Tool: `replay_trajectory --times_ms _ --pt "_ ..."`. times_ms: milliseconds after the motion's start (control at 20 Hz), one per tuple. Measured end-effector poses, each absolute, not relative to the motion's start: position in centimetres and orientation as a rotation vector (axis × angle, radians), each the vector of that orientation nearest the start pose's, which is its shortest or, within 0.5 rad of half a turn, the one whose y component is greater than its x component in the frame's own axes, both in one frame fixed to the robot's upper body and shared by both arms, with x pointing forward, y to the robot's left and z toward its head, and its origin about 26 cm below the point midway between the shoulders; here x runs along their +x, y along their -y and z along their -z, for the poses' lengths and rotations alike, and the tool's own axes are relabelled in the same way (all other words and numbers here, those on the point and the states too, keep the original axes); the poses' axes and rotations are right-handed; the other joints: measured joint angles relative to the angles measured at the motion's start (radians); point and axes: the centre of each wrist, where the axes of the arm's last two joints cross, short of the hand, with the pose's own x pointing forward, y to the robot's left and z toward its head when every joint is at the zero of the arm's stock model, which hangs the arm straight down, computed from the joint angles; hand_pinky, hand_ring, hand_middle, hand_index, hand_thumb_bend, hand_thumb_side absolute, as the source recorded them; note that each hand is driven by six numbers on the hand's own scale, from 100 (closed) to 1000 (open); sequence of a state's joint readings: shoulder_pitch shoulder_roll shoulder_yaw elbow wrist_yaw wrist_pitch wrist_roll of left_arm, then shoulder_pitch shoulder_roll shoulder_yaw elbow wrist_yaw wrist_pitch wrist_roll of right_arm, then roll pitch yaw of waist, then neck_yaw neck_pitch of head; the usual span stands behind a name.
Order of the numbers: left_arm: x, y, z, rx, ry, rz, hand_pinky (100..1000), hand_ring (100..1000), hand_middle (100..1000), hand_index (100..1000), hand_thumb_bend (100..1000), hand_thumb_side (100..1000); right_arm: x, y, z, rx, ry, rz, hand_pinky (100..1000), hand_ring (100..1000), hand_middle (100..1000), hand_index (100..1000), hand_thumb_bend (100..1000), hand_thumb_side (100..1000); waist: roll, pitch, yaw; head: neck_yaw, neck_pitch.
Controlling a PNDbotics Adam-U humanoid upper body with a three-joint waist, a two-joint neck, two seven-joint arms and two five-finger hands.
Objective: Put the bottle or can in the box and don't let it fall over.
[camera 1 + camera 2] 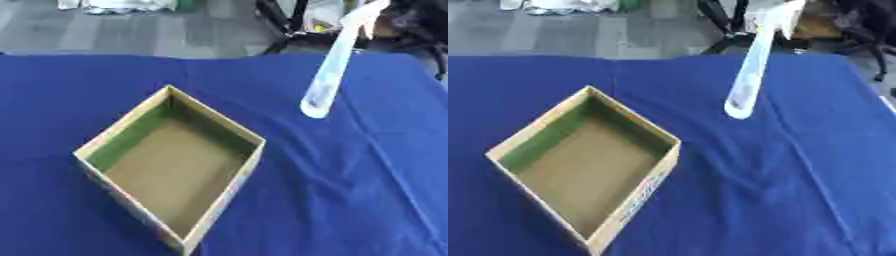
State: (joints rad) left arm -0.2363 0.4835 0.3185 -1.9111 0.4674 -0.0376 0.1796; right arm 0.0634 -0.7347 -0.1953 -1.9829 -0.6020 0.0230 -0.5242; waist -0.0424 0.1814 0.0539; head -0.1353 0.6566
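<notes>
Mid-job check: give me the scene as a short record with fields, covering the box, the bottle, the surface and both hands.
box: open cardboard box with green inner wall, empty, set cornerwise on the cloth
bottle: long, pale, translucent bottle-like thing, blurred, upright, lower end on the cloth, right of the box and apart from it
holder: its top reaches the upper picture edge; whether anything holds it cannot be made out
surface: blue cloth-covered table
left hand: not in view
right hand: not in view
task: bottle not yet in box
</notes>
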Motion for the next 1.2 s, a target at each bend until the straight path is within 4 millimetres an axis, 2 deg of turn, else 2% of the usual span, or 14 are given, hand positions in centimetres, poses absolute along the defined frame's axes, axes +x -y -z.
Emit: replay_trajectory --times_ms 300,800,1200 --pt "28.8 -37.4 -21.5 0.175 2.27 -0.217 923 1000 1000 739 531 575 25.0 38.5 -18.6 -0.419 1.909 0.222 940 1000 1000 967 100 555 0.001 -0.003 0.0 -0.007 -0.001" --pt "28.8 -37.4 -21.5 0.174 2.269 -0.214 923 1000 1000 737 530 576 26.4 38.0 -21.5 -0.462 1.829 -0.079 956 1000 1000 991 100 553 -0.001 -0.006 0.002 -0.011 -0.003" --pt "28.8 -37.4 -21.5 0.171 2.268 -0.21 922 1000 1000 737 531 575 28.0 38.0 -23.0 -0.452 1.792 -0.196 955 1000 1000 989 100 561 -0.003 -0.009 0.009 -0.018 -0.004"
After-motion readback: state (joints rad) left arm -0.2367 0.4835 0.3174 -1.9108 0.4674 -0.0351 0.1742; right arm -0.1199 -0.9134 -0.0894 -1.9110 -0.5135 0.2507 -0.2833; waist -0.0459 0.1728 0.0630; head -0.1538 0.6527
